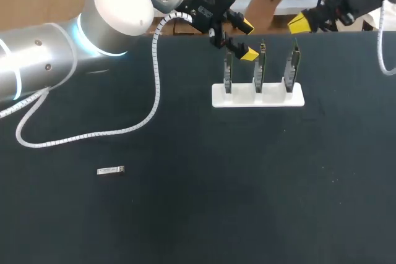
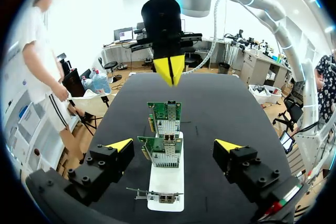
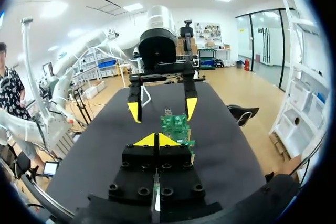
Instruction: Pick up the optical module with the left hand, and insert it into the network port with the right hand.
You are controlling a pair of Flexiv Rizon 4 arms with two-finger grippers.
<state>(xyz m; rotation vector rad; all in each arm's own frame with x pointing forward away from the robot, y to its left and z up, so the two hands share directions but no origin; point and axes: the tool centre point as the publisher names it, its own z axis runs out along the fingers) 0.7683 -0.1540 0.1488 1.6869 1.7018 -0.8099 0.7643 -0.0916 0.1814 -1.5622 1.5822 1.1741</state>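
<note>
Jaws spread on our left gripper and pressed together on our right gripper, both empty near the network cards, we judge nothing done: the optical module lies well apart from both, ungrasped.

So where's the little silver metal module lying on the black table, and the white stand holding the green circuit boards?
Small silver metal module (image 1: pixel 111 170): head view, middle of its body.
White stand (image 1: pixel 273 97): head view, a bare stretch of its top face.

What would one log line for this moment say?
left gripper: open, by card rack | right gripper: shut | optical module: lying on table, unheld
</note>
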